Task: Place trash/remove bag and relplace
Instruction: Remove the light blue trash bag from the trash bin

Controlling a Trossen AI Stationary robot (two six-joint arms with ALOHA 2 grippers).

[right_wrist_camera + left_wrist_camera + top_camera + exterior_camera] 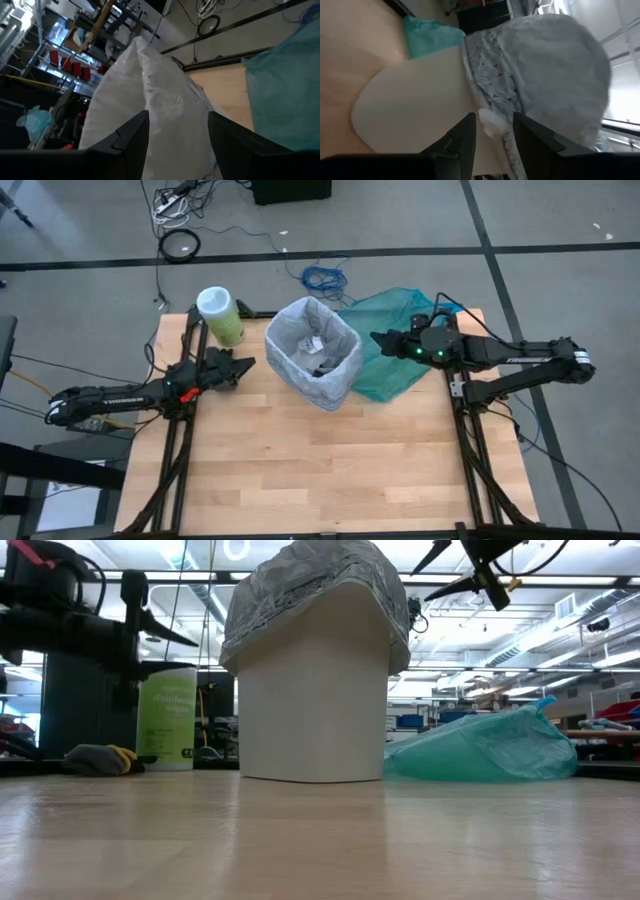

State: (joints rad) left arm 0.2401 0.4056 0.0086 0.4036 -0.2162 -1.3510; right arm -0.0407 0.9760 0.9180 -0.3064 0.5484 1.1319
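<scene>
High view, bag (300, 340) lining bin, between both open hands (244, 366)

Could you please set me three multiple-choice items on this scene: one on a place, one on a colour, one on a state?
1. Where is the teal-green bag?
A. inside the bin
B. on the table beside the bin, under the right arm
C. on the floor

2. What colour is the canister's body?
A. red
B. green
C. black

3. How is the bin fitted?
A. bare
B. tipped over
C. lined with a pale liner folded over its rim

Key: 1 B, it lies right of the bin; 2 B, green under a white lid; 3 C, crinkly plastic covers the rim.
</scene>
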